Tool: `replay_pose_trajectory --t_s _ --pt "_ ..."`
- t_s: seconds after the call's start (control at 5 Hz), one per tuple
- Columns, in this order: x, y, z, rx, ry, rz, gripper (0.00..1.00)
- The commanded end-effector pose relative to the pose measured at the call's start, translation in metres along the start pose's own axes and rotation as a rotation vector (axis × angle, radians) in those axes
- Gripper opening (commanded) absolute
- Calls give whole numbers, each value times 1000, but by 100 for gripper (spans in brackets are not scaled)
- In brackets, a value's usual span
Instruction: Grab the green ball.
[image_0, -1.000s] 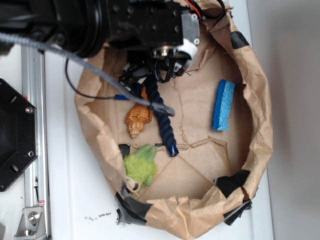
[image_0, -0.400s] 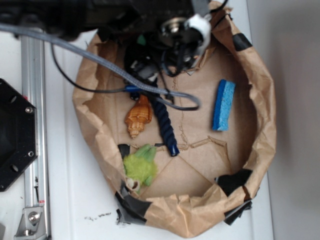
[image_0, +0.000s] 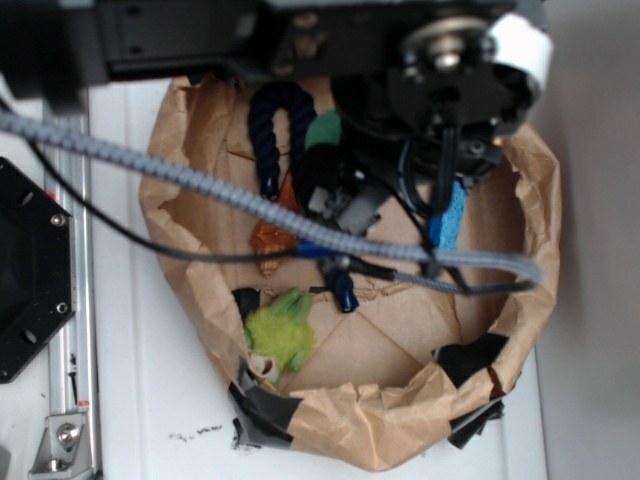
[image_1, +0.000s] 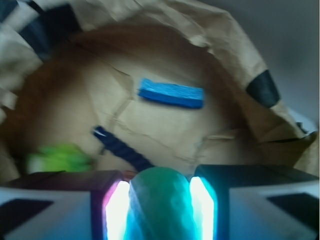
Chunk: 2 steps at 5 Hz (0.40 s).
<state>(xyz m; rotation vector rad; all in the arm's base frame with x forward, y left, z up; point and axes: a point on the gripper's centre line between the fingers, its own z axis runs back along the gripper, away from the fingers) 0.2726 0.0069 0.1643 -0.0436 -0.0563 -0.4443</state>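
At the wrist view's bottom center, the end effector (image_1: 160, 200) clamps one green ball (image_1: 159, 202). Above it lie one blue sponge (image_1: 171, 93), one navy rope (image_1: 122, 149) and one plush toy (image_1: 59, 157).

My gripper (image_1: 160, 205) has its jaws closed on the green ball (image_1: 160, 202), one lit pad pressed to each side. From the exterior view my arm enters from 11 o'clock, wrist pointing downward, cables trailing beneath it.
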Motion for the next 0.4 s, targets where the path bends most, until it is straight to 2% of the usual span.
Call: replay_pose_trajectory --t_s 0.0,0.2 --pt "13 -23 2 -25 -140 144 0" --pt "14 -23 -2 -25 -135 143 0"
